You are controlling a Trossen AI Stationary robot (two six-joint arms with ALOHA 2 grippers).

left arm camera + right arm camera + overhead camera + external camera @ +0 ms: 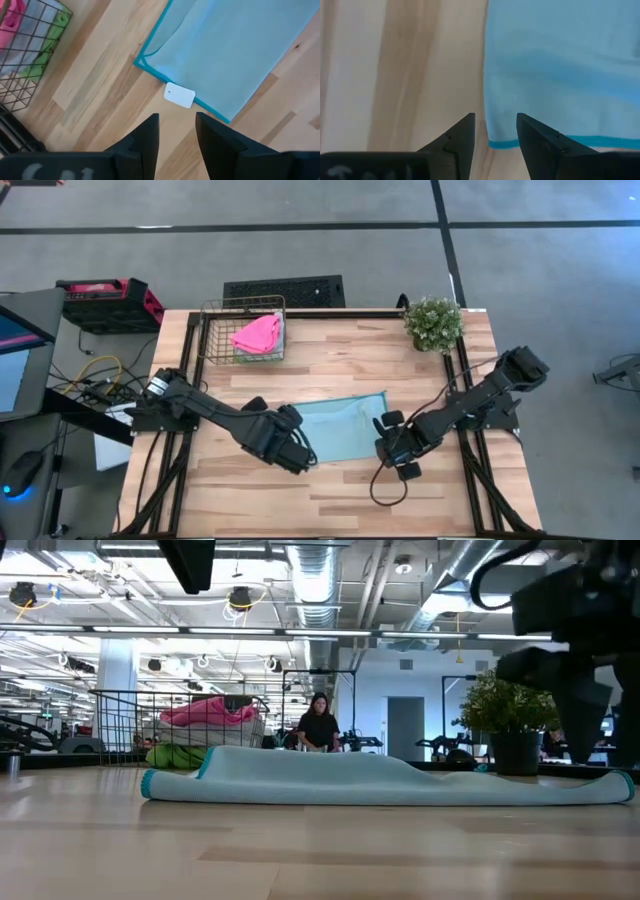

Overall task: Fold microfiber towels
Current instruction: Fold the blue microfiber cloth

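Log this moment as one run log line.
teal towel: flat mid-table | left gripper: open, empty, above tagged edge | right gripper: open, empty, at opposite edge

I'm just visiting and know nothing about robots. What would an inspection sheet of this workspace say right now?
Surface: wooden table, bare at the front.
Job's things: teal towel lies folded mid-table, white tag on one short edge; pink towel on top of a grey one and a green one in the wire basket.
Clutter: potted plant at the back right corner.
Grippers: left gripper open, empty, off the tagged edge; right gripper open, empty, at the opposite end's hem.
Cables: black cable loops under the right arm; yellow wires left of the table.
Surroundings: a person far behind.
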